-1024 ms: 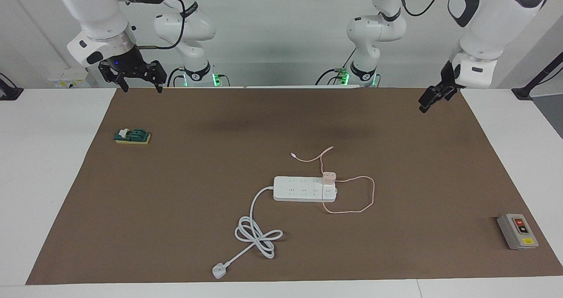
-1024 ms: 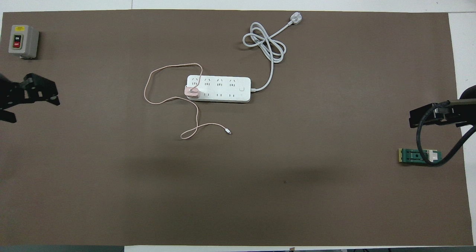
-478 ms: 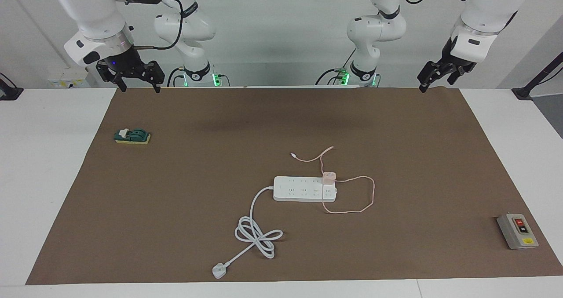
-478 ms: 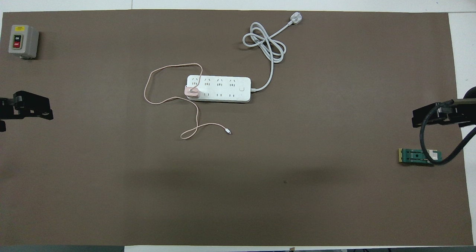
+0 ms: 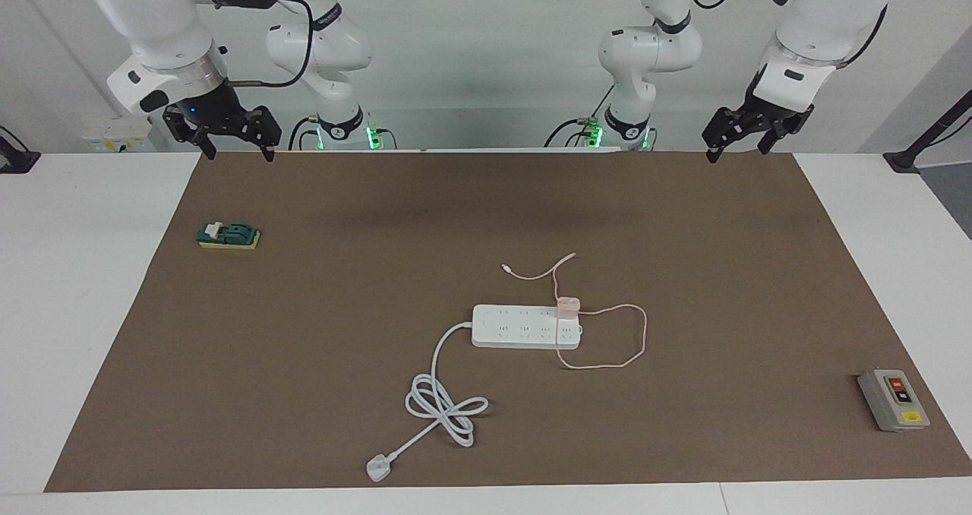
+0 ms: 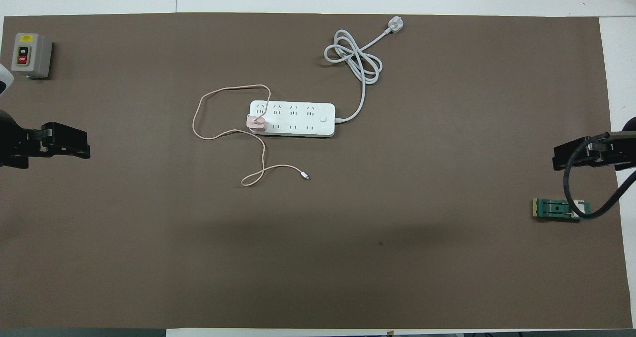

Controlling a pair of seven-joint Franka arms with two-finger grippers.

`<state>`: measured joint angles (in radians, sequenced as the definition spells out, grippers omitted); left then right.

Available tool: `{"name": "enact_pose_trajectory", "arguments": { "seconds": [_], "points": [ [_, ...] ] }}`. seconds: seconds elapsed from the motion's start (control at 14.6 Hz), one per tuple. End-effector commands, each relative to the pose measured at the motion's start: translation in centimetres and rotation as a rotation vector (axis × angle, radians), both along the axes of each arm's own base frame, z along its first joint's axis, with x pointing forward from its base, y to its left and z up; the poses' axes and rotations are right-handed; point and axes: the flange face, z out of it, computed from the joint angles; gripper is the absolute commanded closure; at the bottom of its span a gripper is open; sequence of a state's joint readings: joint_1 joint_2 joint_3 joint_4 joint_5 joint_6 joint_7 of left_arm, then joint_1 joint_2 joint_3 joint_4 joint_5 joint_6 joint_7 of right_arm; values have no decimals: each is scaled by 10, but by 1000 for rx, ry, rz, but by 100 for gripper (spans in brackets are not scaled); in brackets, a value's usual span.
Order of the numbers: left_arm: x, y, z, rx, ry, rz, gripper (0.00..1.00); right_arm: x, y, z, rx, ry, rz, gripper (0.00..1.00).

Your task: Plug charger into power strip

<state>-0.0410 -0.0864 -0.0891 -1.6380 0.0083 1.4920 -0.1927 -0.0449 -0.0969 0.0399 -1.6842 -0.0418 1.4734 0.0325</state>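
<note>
The white power strip (image 5: pixel 524 326) lies on the brown mat near the middle; it also shows in the overhead view (image 6: pixel 292 119). The pale pink charger (image 5: pixel 568 305) sits upright on the strip's end socket toward the left arm's end, also seen from overhead (image 6: pixel 257 122). Its thin pink cable (image 5: pixel 634 342) loops on the mat beside the strip. My left gripper (image 5: pixel 735 150) hangs open and empty over the mat at the left arm's end (image 6: pixel 74 145). My right gripper (image 5: pixel 237 153) hangs open and empty over the mat at the right arm's end (image 6: pixel 566 157).
The strip's thick white cord (image 5: pixel 444 409) coils farther from the robots, ending in a white plug (image 5: pixel 377 467). A grey box with a red and black switch and a yellow label (image 5: pixel 894 399) stands at the left arm's end. A small green part on a yellow pad (image 5: pixel 228 235) lies at the right arm's end.
My left gripper has risen and swung back toward the robots' edge of the mat, turning as it went. My right gripper has hardly moved. Charger and strip have not moved.
</note>
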Motion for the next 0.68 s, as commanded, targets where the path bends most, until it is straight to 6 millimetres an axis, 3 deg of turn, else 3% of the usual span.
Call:
{"name": "enact_pose_trajectory", "arguments": {
  "seconds": [0.0, 0.61],
  "points": [
    [17, -11, -16, -17, 18, -49, 0, -5, -3, 3, 3, 4, 20, 0],
    [23, -17, -14, -38, -44, -103, 0, -6, -4, 4, 3, 1, 21, 0]
  ]
}}
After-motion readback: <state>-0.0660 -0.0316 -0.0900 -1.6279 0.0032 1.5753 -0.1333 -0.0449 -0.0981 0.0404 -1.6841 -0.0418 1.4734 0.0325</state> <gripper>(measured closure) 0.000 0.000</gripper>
